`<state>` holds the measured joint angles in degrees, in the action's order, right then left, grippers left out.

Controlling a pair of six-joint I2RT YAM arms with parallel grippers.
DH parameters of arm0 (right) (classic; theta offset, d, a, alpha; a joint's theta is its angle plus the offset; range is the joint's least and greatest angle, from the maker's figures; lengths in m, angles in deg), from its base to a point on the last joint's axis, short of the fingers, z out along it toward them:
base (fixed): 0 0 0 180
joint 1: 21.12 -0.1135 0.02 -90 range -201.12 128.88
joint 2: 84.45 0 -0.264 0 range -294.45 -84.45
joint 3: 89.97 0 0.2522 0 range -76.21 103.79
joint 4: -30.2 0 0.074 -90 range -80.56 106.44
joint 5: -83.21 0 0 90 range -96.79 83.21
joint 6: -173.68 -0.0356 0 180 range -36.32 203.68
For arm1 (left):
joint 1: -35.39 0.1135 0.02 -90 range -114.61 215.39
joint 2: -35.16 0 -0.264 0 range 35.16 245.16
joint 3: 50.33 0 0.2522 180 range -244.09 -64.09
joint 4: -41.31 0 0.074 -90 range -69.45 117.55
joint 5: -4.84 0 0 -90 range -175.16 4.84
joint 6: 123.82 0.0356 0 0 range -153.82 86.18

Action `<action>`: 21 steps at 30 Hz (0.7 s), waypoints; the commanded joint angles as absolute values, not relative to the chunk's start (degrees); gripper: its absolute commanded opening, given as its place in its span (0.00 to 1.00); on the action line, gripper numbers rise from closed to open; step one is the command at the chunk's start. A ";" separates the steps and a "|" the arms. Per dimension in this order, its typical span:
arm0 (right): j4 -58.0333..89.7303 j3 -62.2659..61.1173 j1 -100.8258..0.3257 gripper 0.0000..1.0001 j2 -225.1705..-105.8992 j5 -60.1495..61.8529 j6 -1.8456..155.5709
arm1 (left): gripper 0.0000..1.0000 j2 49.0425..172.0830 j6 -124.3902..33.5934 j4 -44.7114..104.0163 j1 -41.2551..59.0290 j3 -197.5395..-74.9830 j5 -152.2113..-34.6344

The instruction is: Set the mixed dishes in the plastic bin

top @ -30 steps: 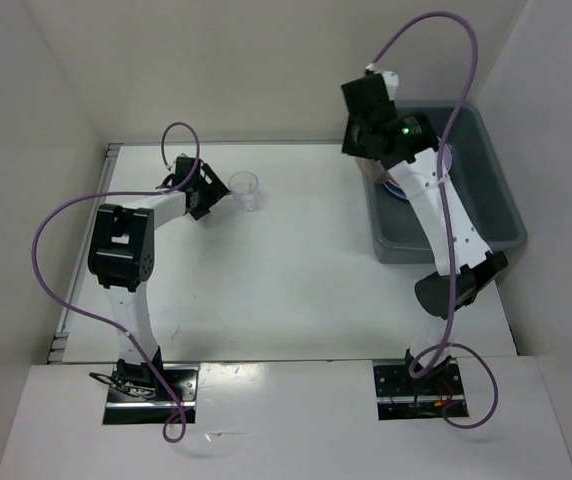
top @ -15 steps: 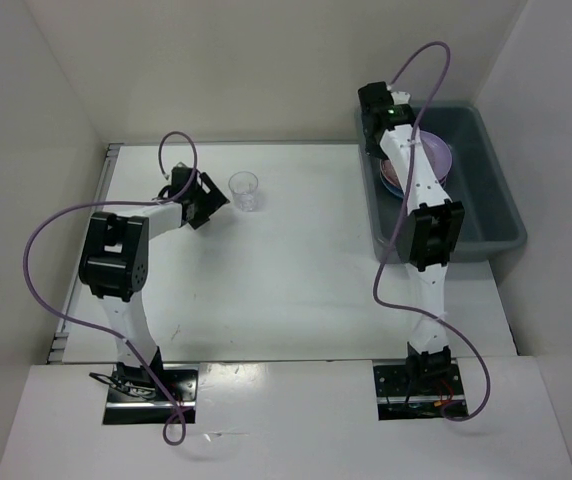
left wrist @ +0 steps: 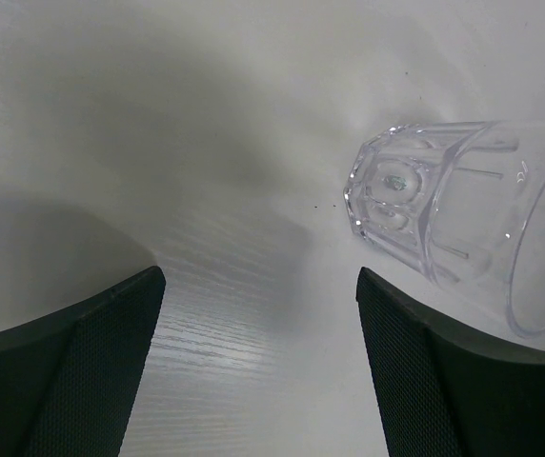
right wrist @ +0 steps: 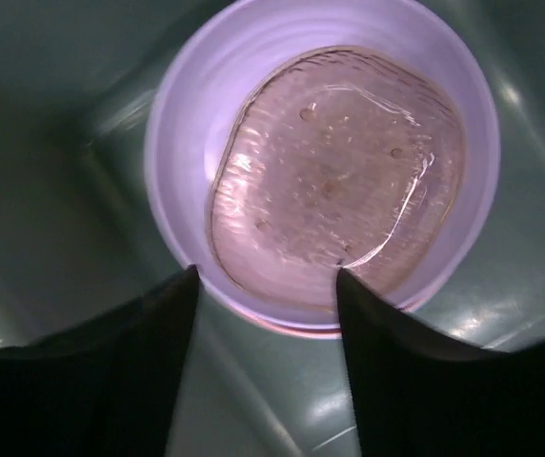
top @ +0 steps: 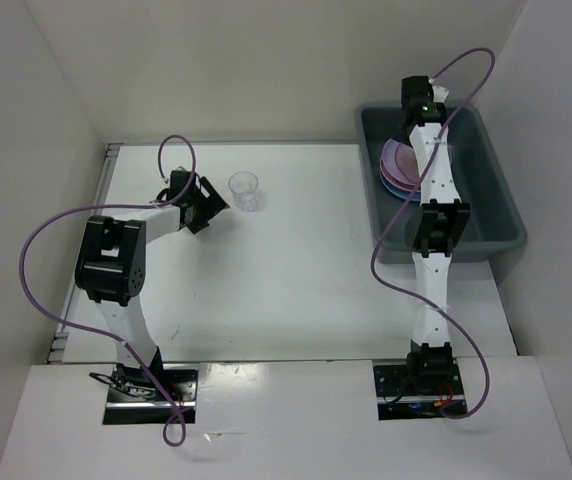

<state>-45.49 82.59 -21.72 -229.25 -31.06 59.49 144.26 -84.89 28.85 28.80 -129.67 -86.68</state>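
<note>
A small clear cup point(top: 245, 190) stands upright on the white table. In the left wrist view the cup point(left wrist: 454, 209) is just ahead and to the right of my left gripper point(left wrist: 258, 276), which is open and empty. That left gripper point(top: 209, 205) is low on the table, left of the cup. The grey-blue plastic bin point(top: 496, 205) holds a stack of round plates point(top: 398, 165) with a purple plate point(right wrist: 172, 143) on top. A brownish translucent plate point(right wrist: 334, 181) lies in the purple one. My right gripper point(right wrist: 265, 271) hangs open above them, holding nothing; the top view shows this gripper point(top: 418, 108) at the bin's far end.
White walls close in the table at the back, left and right. The bin point(right wrist: 53, 190) fills the back right corner. Purple cables loop over both arms.
The right arm has stretched out toward the bin's far end and its jaws have gone from shut to open above the plate stack. The left gripper has barely shifted.
</note>
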 commanded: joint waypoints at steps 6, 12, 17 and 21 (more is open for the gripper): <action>-40.87 78.24 -27.18 0.71 -215.19 -22.01 59.68 | 0.90 147.30 -84.79 25.53 28.62 -129.13 -88.33; -23.33 42.40 -38.69 0.75 -195.05 -17.70 58.11 | 0.90 150.38 -85.32 26.67 24.50 -132.11 -89.82; -17.32 29.29 -42.13 0.75 -186.77 -7.42 54.76 | 0.90 151.88 -85.85 26.67 20.19 -133.44 -89.82; -11.07 24.87 -42.92 0.75 -186.14 1.20 53.71 | 0.90 152.40 -86.55 26.67 19.04 -133.97 -90.34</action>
<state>-19.85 27.82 -44.41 -186.67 -6.30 55.69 149.02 -85.28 31.65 19.29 -134.55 -88.95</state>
